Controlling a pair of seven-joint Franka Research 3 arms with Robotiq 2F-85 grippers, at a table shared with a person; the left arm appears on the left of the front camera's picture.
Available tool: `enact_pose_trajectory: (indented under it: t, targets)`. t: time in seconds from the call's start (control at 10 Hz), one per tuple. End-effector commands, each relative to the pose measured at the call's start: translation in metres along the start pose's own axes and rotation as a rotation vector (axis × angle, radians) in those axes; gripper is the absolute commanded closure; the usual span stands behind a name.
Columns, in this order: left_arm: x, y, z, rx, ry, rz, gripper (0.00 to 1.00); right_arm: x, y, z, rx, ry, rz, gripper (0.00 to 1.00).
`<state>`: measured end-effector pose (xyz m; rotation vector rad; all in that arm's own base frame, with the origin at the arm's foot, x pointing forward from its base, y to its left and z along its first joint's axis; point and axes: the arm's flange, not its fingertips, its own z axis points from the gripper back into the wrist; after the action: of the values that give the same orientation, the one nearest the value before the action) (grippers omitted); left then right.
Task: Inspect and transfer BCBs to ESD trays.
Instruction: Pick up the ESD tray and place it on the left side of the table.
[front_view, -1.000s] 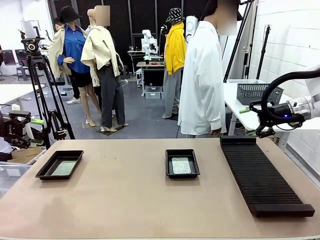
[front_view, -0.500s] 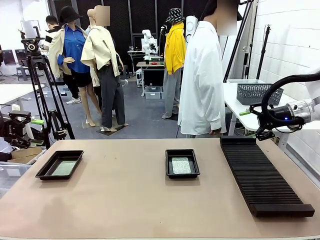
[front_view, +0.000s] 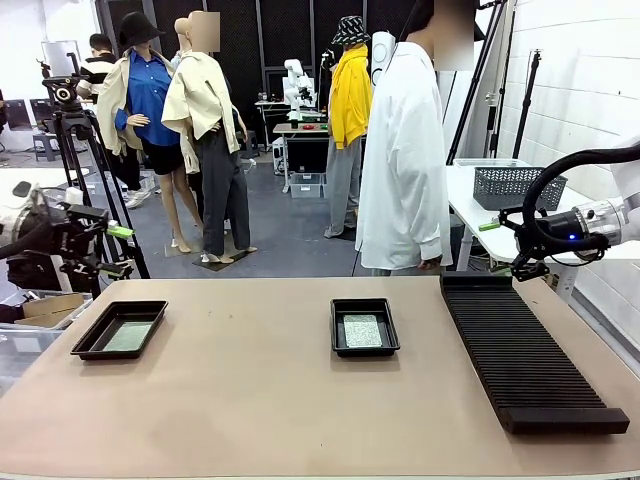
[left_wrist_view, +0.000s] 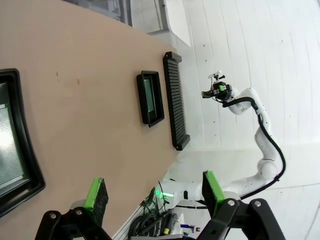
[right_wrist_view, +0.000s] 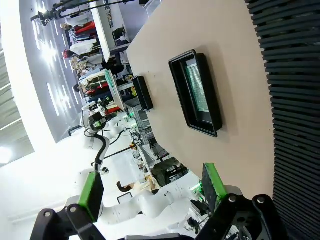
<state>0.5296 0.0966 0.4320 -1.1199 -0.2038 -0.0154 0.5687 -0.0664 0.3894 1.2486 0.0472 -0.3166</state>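
Observation:
Two black ESD trays lie on the tan table. The left tray (front_view: 92, 346) holds a green BCB (front_view: 128, 337), and so does the middle tray (front_view: 364, 304), whose BCB (front_view: 362, 331) lies flat. My left gripper (front_view: 117, 250) hovers open beyond the table's left far corner, above and behind the left tray. My right gripper (front_view: 506, 246) hangs open over the far end of the rack. Open fingers (left_wrist_view: 95, 192) are clear of the near tray (left_wrist_view: 26, 150) and the far tray (left_wrist_view: 150, 118) in the left wrist view. The right wrist view shows open fingers (right_wrist_view: 212, 182) well away from the middle tray (right_wrist_view: 212, 102) and its BCB (right_wrist_view: 197, 91).
A long black ribbed rack (front_view: 525, 350) with nothing in its slots runs along the table's right side. A mannequin in a white shirt (front_view: 405, 150) stands at the far edge. A grey mesh basket (front_view: 515, 185) sits on a side table, and a tripod (front_view: 80, 150) stands at the back left.
My left gripper has risen and swung right at the table's left end. The right gripper has shifted only slightly. Trays and boards have not moved.

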Motion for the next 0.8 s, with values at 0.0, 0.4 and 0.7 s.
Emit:
enact_pose_trajectory:
  t: [0.0, 0.4, 0.7]
  targets:
    - [-0.012, -0.018, -0.022, 0.075, 0.034, 0.013, 0.0, 0.001, 0.001, -0.001, -0.004, -0.008, -0.008, 0.0]
    - [-0.018, -0.064, -0.086, 0.136, -0.015, 0.006, 0.0, 0.001, 0.001, -0.001, -0.004, -0.008, -0.008, 0.0]
    - [-0.02, -0.086, -0.132, 0.199, -0.04, 0.021, 0.0, 0.001, 0.001, -0.001, -0.004, -0.008, -0.008, 0.0]
